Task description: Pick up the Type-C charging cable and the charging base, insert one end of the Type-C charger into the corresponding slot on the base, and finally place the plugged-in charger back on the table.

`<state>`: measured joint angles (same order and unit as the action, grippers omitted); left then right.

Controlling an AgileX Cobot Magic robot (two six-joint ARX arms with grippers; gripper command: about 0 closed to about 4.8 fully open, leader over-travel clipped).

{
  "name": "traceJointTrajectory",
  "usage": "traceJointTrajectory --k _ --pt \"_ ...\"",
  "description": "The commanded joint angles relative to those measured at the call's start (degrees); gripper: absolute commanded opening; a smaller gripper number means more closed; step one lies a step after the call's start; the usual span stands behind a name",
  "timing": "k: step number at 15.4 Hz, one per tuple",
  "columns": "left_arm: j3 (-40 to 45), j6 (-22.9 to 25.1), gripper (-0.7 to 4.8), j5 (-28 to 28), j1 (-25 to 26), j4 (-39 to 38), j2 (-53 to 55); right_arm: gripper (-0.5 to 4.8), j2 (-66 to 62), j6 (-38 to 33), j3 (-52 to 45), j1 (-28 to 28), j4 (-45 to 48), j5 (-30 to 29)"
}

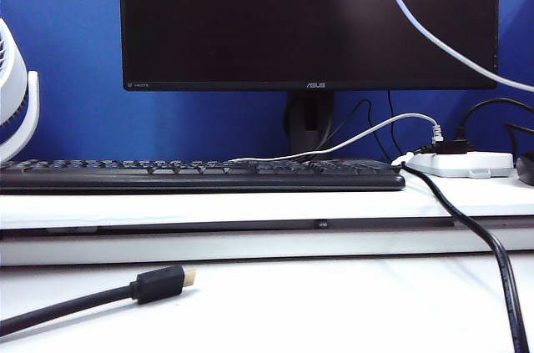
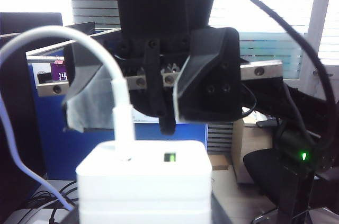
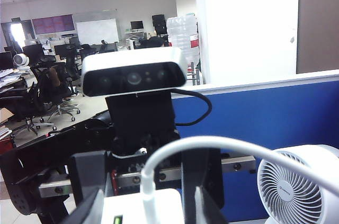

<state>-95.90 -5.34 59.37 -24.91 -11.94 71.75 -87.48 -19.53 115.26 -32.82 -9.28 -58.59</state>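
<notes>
White table (image 1: pixel 334 311) fills the lower half of the exterior view, with a raised shelf step carrying a keyboard (image 1: pixel 200 173), a monitor (image 1: pixel 309 19) above it and a power strip (image 1: pixel 463 163) at the right edge. A black gold-tipped cable (image 1: pixel 158 284) lies at lower left. I see neither arm here. A white cord sweeping across the upper right corner is, I judge, the Type-C charging cable (image 1: pixel 434 36) hanging from above the frame.

From the left wrist view, I look straight over the charging base (image 2: pixel 143 181), close to the lens, with the cable's plug seated in one port and a green light beside it. Facing me is the right gripper (image 2: pixel 130 118). Its jaws stand wide on either side of the plug with a gap on each side, so it grips nothing.

From the right wrist view, I see the left gripper (image 3: pixel 145 208) under its camera, its dark fingers (image 3: pixel 204 203) flanking the base, which I read as clamped about halfway closed. The cord loops away in front of a white fan (image 3: pixel 296 187).

Insertion looks done, so what remains is setting the pair down. I would back the right gripper straight off along the plug's axis so no finger hooks the cord. Then I would lower the left arm slowly with the base level, aim for bare table clear of the black cable, and open only once the base rests flat.
</notes>
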Motion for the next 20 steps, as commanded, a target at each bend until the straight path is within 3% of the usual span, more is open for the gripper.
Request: traceJointTrajectory --k 1,5,6,7,8,18,20 --pt "-0.4 0.6 -0.06 -0.2 0.0 0.0 0.1 1.99 -0.2 -0.2 0.1 -1.6 1.0 0.3" --pt "-0.4 0.6 -0.06 -0.1 0.0 -0.3 0.4 1.98 -1.0 -0.2 0.1 -2.4 1.0 0.9" --pt "-0.4 0.6 -0.06 -0.1 0.0 -0.4 0.4 1.06 -1.0 -0.1 0.1 -2.3 1.0 1.5" --pt "-0.4 0.6 -0.06 -0.1 0.0 -0.4 0.4 0.57 -1.0 0.1 0.1 -2.3 1.0 1.5" --pt "-0.4 0.6 -0.06 0.0 0.0 -0.4 0.4 0.40 -1.0 0.3 0.1 -2.3 1.0 1.5" --pt "-0.4 0.4 -0.06 0.0 0.0 -0.9 0.4 0.67 -1.0 0.2 0.1 -2.2 2.3 1.9" --pt "-0.4 0.3 -0.06 0.0 0.0 -0.8 0.3 -0.01 -1.0 0.8 0.1 -2.2 1.9 1.2"
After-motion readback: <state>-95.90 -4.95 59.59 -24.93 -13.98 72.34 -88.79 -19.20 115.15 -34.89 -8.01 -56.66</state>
